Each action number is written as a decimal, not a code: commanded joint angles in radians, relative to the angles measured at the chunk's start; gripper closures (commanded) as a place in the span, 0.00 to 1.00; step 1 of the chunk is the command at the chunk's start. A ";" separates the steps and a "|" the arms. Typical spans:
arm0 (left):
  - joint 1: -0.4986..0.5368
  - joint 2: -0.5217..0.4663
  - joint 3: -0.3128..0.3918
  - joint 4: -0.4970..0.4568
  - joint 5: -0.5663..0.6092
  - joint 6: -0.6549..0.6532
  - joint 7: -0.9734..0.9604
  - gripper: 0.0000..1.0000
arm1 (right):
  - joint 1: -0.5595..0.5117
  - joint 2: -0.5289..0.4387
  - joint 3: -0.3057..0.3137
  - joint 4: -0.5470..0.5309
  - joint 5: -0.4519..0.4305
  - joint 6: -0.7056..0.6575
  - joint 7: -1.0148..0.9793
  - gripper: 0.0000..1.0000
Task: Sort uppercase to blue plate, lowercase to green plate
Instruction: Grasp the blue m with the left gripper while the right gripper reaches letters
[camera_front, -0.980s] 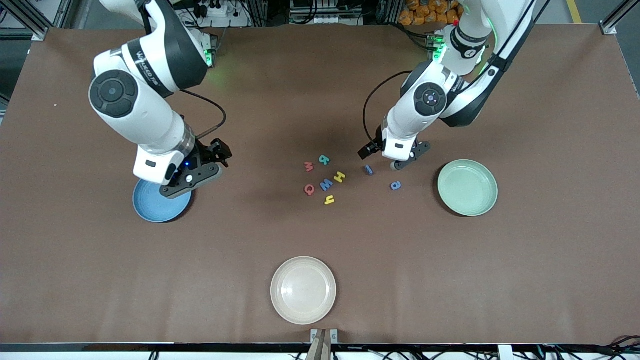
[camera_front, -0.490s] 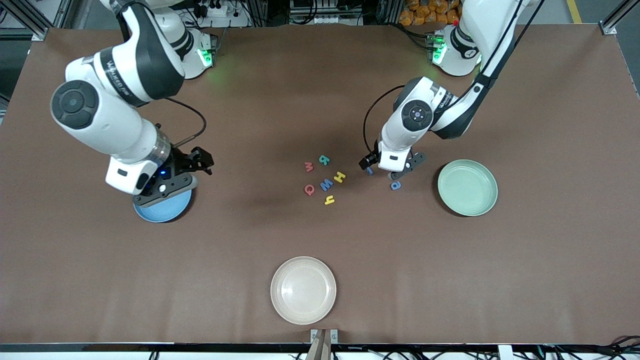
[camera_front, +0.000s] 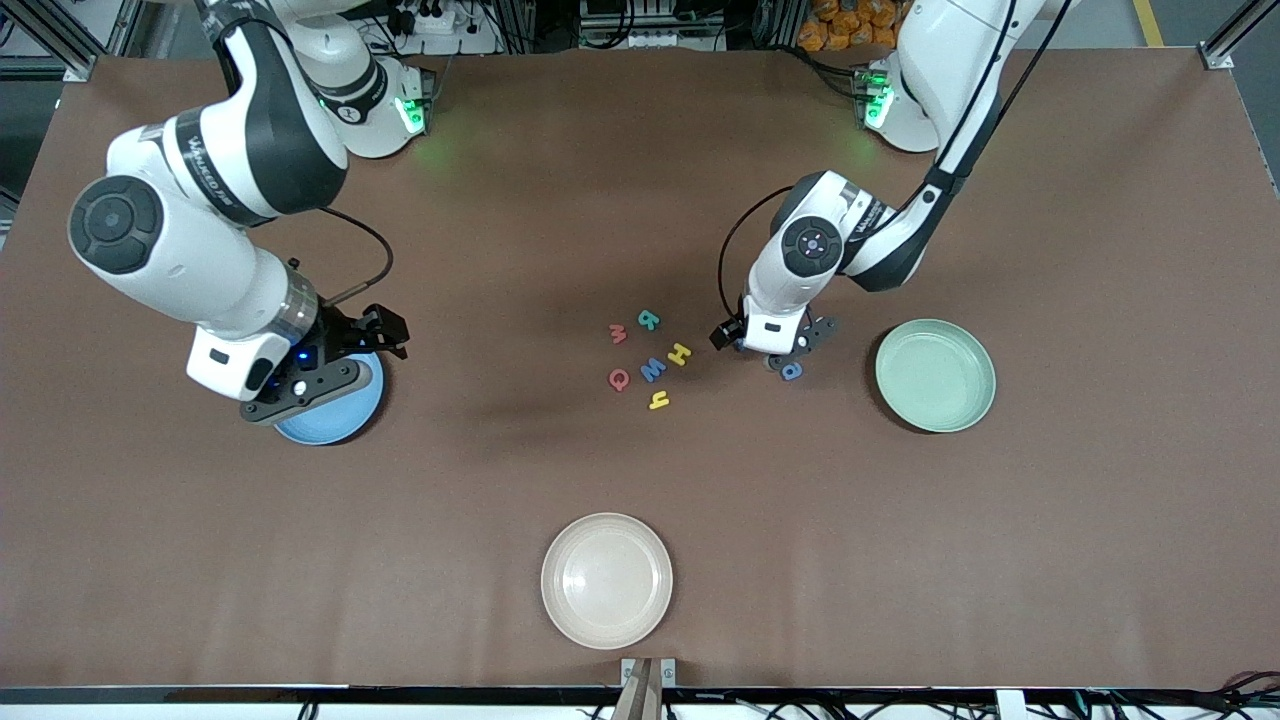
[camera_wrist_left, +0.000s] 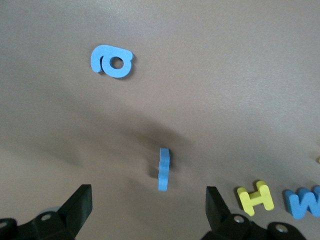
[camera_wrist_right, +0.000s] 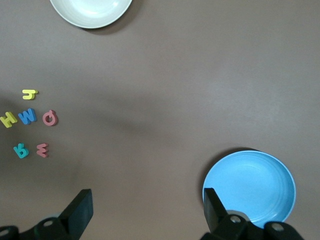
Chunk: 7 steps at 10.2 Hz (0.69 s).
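Observation:
Near the table's middle lie the uppercase letters: teal R (camera_front: 650, 320), yellow H (camera_front: 680, 353), blue W (camera_front: 653, 369) and red Q (camera_front: 619, 378). Among them are the lowercase red m (camera_front: 618, 334) and yellow h (camera_front: 659, 401). A rounded blue lowercase letter (camera_front: 791, 371) lies toward the green plate (camera_front: 935, 375). My left gripper (camera_front: 783, 350) hangs open low over a thin blue lowercase letter (camera_wrist_left: 164, 169), which sits just ahead of its gripper (camera_wrist_left: 147, 210). My right gripper (camera_front: 300, 388) is open and holds nothing, at the edge of the blue plate (camera_front: 335, 412). In the right wrist view that plate (camera_wrist_right: 249, 186) is bare.
A cream plate (camera_front: 607, 580) sits near the table's front edge, nearer the front camera than the letters. Bare brown table lies between the letter cluster and the blue plate.
The left gripper has come down toward the two blue lowercase letters, covering the thin one in the front view. The right arm has swung farther toward its own end of the table. Both stayed open.

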<state>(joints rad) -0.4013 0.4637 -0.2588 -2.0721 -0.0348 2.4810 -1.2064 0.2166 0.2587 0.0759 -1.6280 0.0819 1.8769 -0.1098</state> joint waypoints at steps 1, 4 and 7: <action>-0.031 0.026 0.024 0.020 0.029 0.015 -0.041 0.00 | 0.027 0.023 0.007 0.000 0.027 0.007 -0.007 0.10; -0.108 0.065 0.094 0.043 0.029 0.041 -0.041 0.04 | 0.081 0.057 0.056 0.000 0.029 0.018 -0.008 0.16; -0.134 0.085 0.116 0.047 0.029 0.058 -0.041 0.18 | 0.090 0.073 0.105 -0.001 0.026 0.019 -0.010 0.23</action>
<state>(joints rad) -0.5157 0.5326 -0.1597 -2.0471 -0.0347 2.5317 -1.2140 0.3126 0.3241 0.1646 -1.6314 0.0957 1.8919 -0.1098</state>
